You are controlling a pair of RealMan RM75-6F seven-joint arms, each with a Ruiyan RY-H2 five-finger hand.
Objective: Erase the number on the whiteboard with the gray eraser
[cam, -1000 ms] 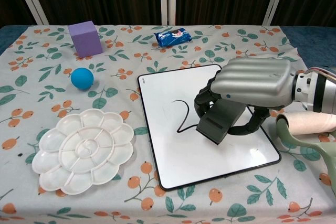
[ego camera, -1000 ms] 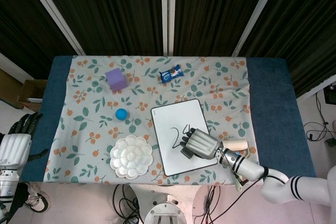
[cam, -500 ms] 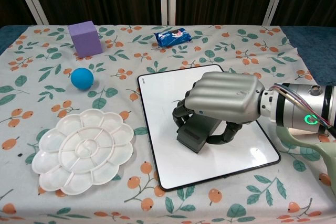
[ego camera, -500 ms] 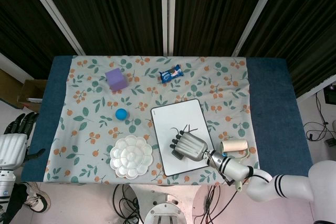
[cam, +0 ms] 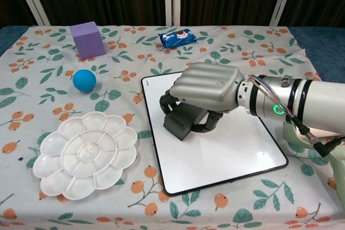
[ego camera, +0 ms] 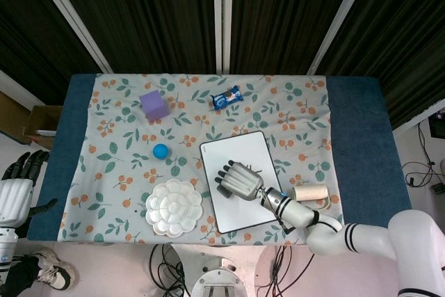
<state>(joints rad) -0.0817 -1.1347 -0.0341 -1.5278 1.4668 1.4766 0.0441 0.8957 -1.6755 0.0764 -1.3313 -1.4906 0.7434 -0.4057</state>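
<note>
Right hand (cam: 207, 87) covers most of gray eraser (cam: 180, 122) and part of whiteboard (cam: 215, 149). Left hand (ego camera: 15, 186) cut by head view's left edge, finger pose unclear. Snack packet (cam: 180, 37) print too small to read.

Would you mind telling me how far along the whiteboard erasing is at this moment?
Not done yet, though the chest view shows no ink on the uncovered whiteboard. In hand: the right hand grips the gray eraser, pressing it on the board's left part. Left: the head view shows a short dark stroke beside the hand, and the hand hides some board. The left hand is off the table.
</note>
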